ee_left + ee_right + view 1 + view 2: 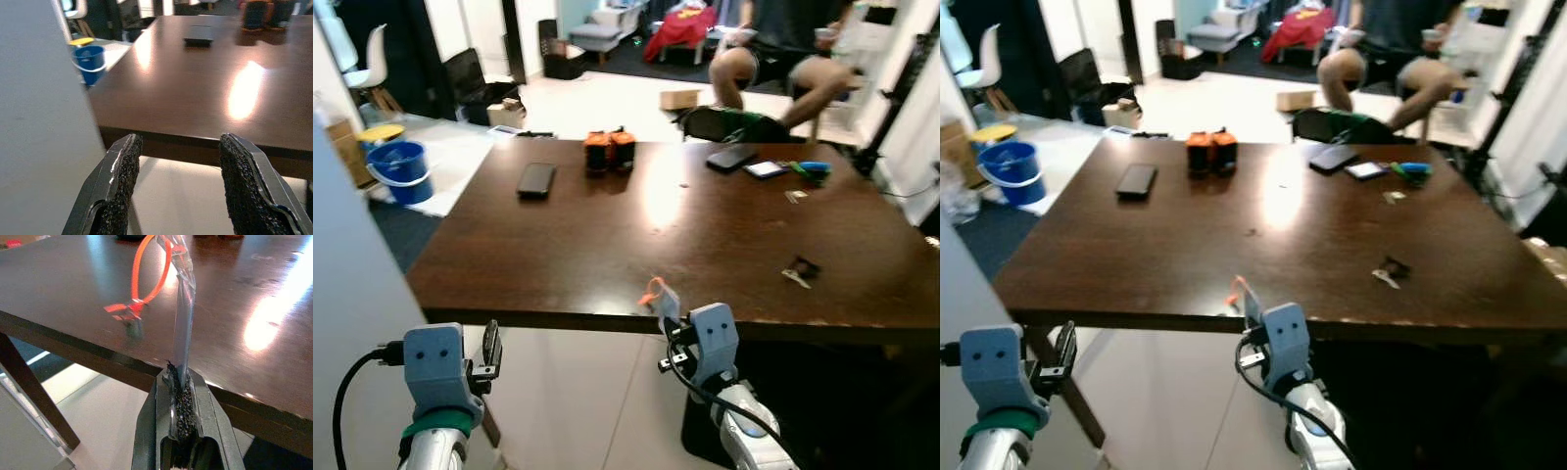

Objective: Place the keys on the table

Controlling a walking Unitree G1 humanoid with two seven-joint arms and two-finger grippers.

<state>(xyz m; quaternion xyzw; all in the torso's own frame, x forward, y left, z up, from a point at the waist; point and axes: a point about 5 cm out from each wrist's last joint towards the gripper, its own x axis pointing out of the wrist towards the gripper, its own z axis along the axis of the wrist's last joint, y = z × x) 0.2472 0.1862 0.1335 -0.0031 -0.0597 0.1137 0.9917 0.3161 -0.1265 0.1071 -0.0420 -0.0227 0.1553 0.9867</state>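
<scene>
Right gripper: the right gripper (180, 396) is raised at the near edge of the table (607, 245), its two black fingers pressed together on a flat, clear strip.
Keys: the keys (128, 313) hang from an orange loop (151, 274) joined to the top of that strip. They are blurred in the right wrist view, and hang just above or at the tabletop beside its near edge. Whether they touch the wood cannot be told.
Keys in the head views: the orange loop (652, 290) shows just above the gripper's blue housing, over the table's front edge.
Left gripper: the left gripper (181, 181) is held a little above table height, in front of the table's near left corner. Its fingers (120, 183) stand wide apart with nothing between them.
Table: dark brown wood, glossy, with a bright patch of reflected light near the middle.
Far left of table: a black phone (536, 179) lies flat.
Far middle: two orange and black objects (610, 151) stand side by side, touching.
Far right: another dark phone (732, 157), a small flat device (766, 169) and a blue and green item (811, 167) lie near one another.
Right side: a small dark item with a pale tag (799, 269) lies apart from the rest.
Floor at left: a blue bucket (399, 169) stands beside the table.
Beyond the table: a person (783, 59) is seated, with bare knees showing.
Background: a white chair (367, 61) stands at the far left.
</scene>
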